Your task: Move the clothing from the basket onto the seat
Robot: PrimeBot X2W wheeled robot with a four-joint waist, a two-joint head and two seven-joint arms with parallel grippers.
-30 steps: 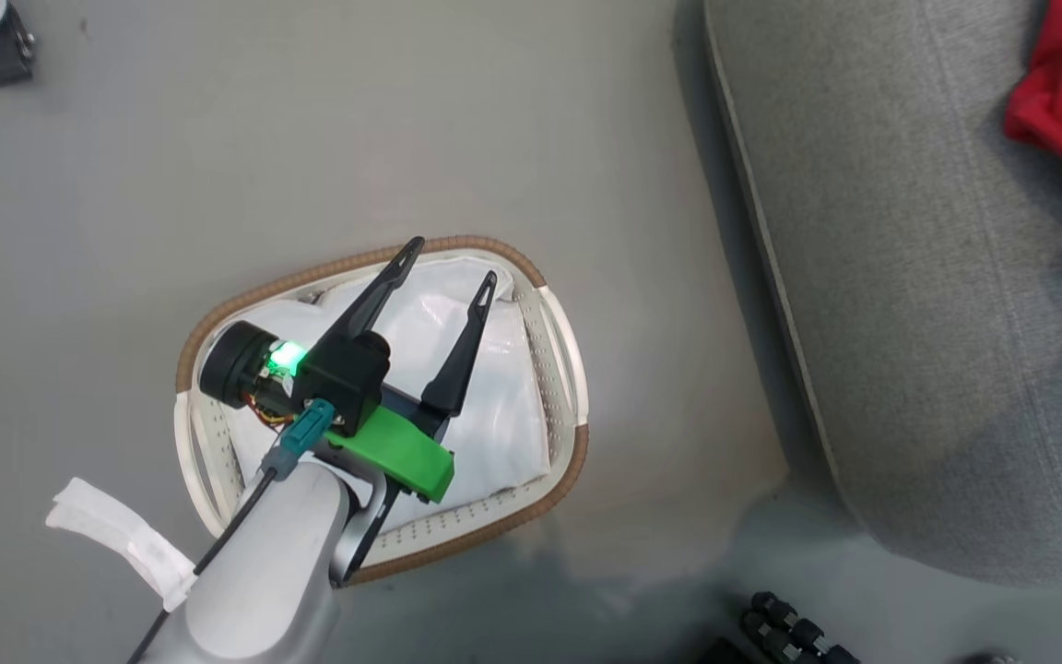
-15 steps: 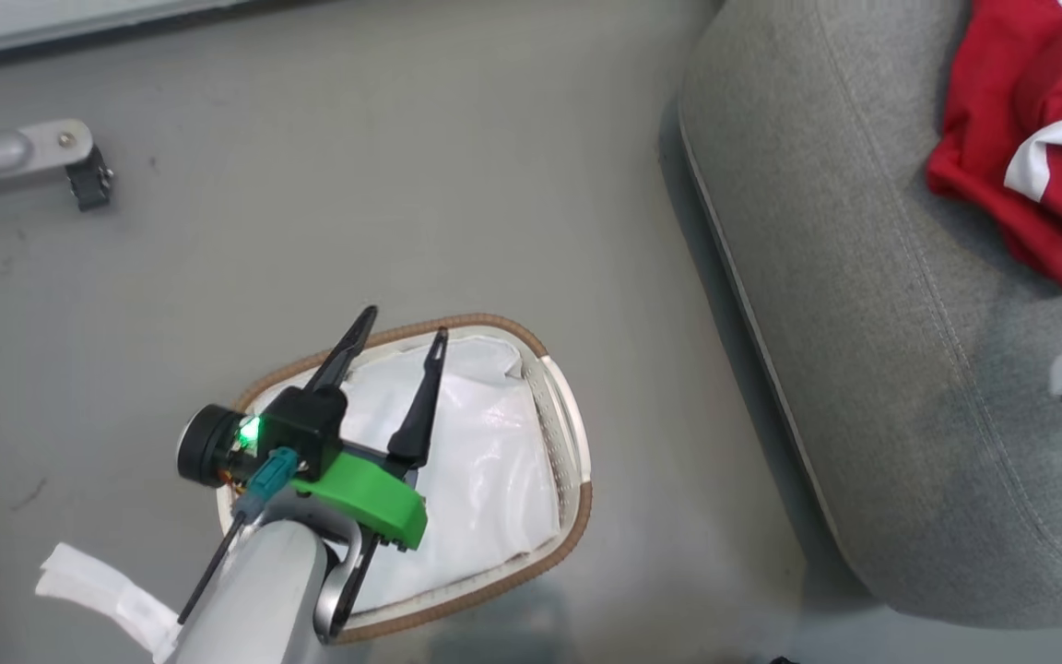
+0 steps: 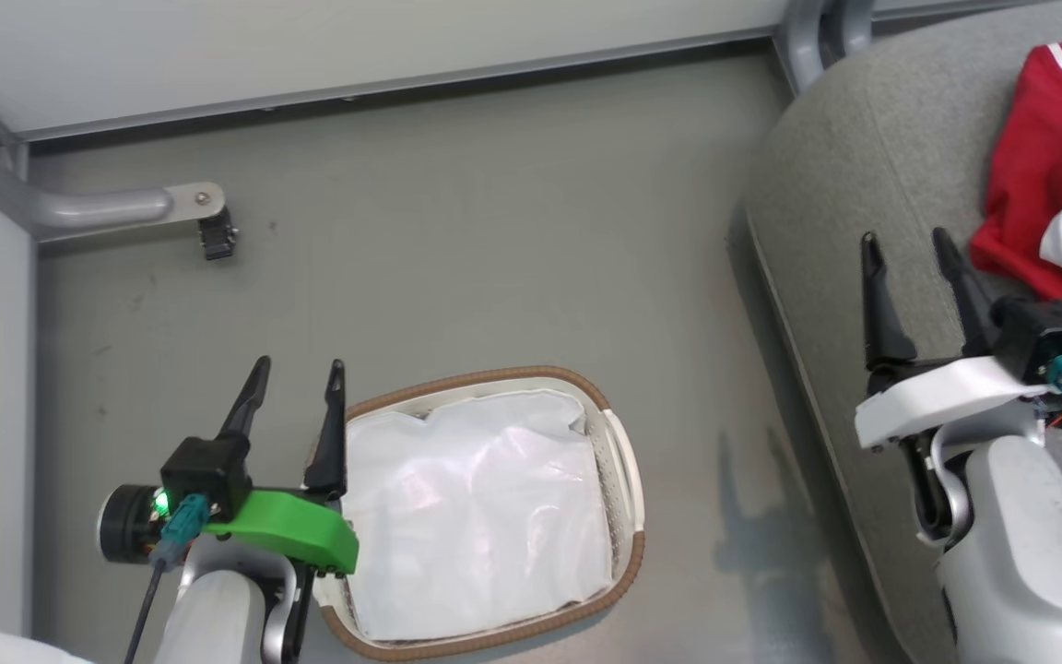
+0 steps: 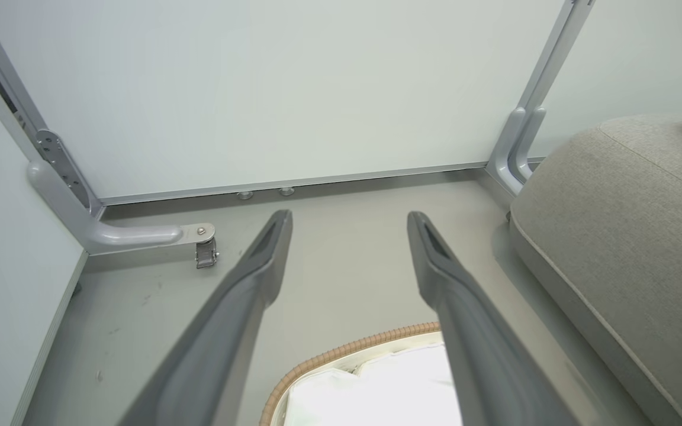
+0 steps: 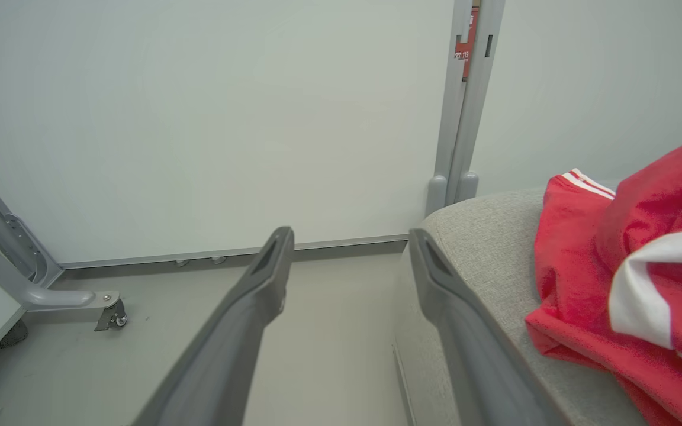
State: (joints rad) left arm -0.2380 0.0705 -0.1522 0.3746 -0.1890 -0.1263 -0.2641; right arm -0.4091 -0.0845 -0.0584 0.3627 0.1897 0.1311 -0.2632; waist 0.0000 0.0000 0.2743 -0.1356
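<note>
The red clothing (image 3: 1052,212) with white stripes lies bunched on the grey seat (image 3: 835,221) at the right; it also shows in the right wrist view (image 5: 631,278). My right gripper (image 3: 907,242) hovers open over the seat just left of the clothing, nothing between its fingers. The white basket (image 3: 628,461) with a brown rim stands on the floor, holding just its white liner (image 3: 480,516). My left gripper (image 3: 299,371) stands open at the basket's left rim, empty. The basket's rim (image 4: 347,355) and the seat (image 4: 613,213) show in the left wrist view.
White partition walls (image 3: 356,46) close off the back and left. A grey metal foot with a small castor (image 3: 216,235) juts onto the floor at the left. A grey post (image 3: 808,28) stands by the seat's far corner. Open floor (image 3: 494,240) lies behind the basket.
The head camera has swung up, so the whole picture has shifted. My right gripper has opened, come into view over the seat and drawn back from the clothing. The left gripper stays open.
</note>
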